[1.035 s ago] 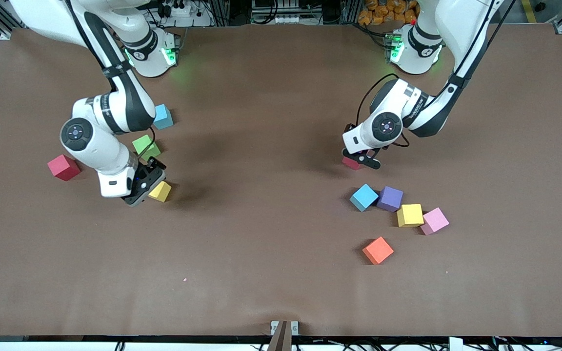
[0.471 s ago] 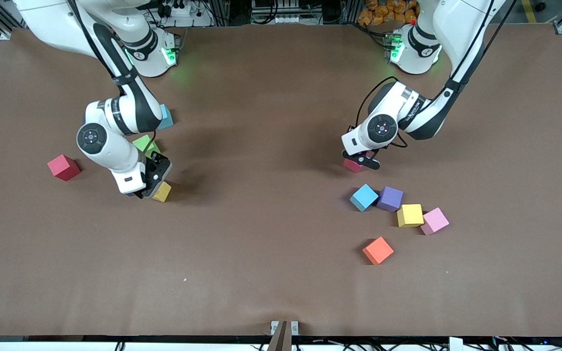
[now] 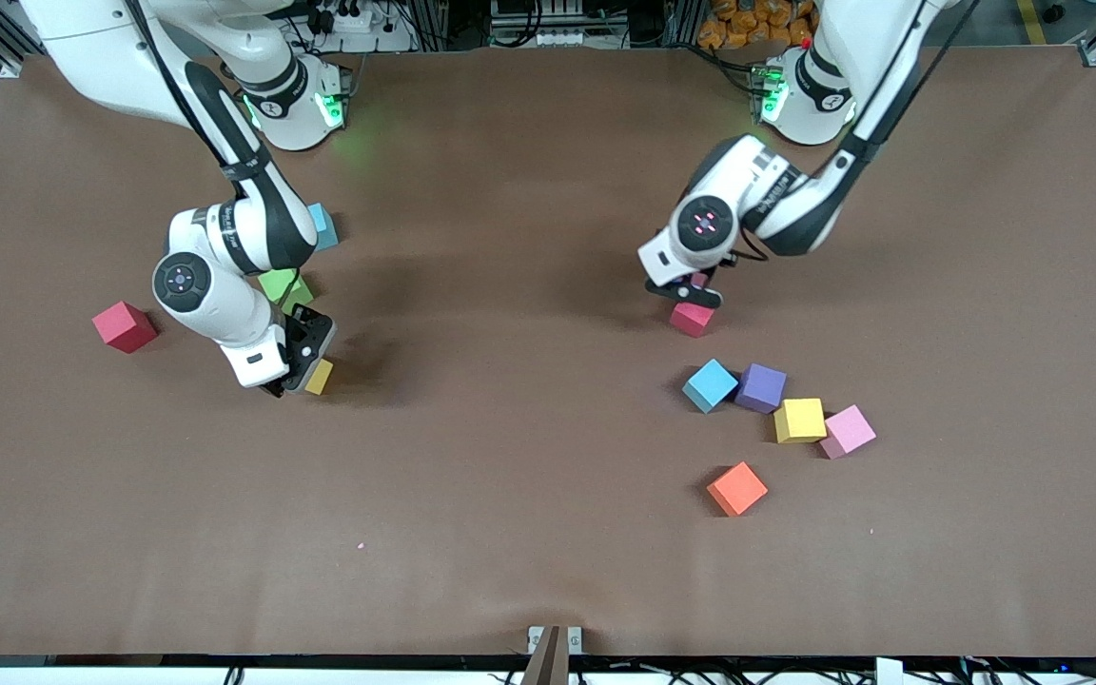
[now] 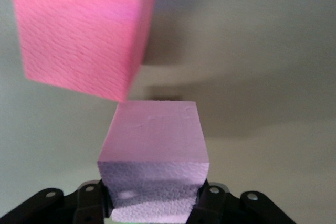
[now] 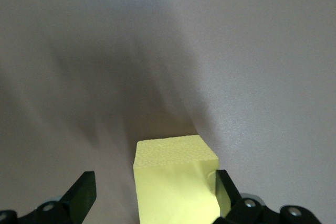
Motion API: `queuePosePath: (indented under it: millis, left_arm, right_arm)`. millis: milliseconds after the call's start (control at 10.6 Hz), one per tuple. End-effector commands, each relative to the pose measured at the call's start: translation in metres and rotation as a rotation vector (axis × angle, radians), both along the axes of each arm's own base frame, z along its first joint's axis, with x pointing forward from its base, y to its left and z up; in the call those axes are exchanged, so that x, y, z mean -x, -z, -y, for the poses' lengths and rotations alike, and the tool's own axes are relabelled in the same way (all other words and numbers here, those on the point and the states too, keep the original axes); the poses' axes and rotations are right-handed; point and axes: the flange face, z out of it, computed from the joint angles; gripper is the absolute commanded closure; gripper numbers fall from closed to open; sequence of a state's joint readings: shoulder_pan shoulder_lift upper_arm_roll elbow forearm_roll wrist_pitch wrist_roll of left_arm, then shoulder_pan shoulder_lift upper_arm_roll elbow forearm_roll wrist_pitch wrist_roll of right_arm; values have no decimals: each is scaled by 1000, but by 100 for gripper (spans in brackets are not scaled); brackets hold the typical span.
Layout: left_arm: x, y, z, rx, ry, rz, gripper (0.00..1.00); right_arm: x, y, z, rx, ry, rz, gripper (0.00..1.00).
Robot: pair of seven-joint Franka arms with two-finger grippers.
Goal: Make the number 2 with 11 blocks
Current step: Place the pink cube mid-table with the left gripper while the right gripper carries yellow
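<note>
Right arm hides a small part of green block (image 3: 274, 283) and half of blue block (image 3: 323, 226); right gripper (image 3: 293, 369) covers part of yellow block (image 5: 176, 182). Its fingers (image 5: 84, 192) stand open either side of that block, low at the desk (image 3: 529, 476).

Since a second ago: left gripper (image 3: 691, 290) has closed on purple block (image 4: 152, 145); red block (image 3: 692, 319) beneath now shows fully.

Purple block sits square between the fingers, one face up, over the red block toward the left arm's end. Cube, so no long axis. No 2 laid out yet.
</note>
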State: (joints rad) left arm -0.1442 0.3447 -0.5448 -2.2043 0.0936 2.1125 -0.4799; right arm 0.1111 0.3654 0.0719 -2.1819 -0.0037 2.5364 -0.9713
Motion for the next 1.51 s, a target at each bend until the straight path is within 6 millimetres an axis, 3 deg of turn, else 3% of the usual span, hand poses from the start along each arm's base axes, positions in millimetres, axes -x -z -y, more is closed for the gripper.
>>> queuePosePath:
  millis: [0,282,471,659,941,1412]
  left_arm:
    - [7,-16,30,0,-87,7,55]
    - [16,-30,111,17,-222,41,52]
    - [6,-28,132,30,-294,35,53]
    - [14,-18,161,37,-335,21,54]
    - [24,-5,182,58,-394,21,53]
    - [31,9,189,69,-363,12,52]
  right_arm:
    - [-4,9,3,7,-19,4,0]
    - [-7,1,6,7,-19,8,0]
    - [-12,-3,14,6,-28,16,0]
    - [-16,-9,18,8,-29,-2,0]
    - [-19,-6,20,11,-32,-29,0]
    - [-14,11,19,7,-31,-34,0]
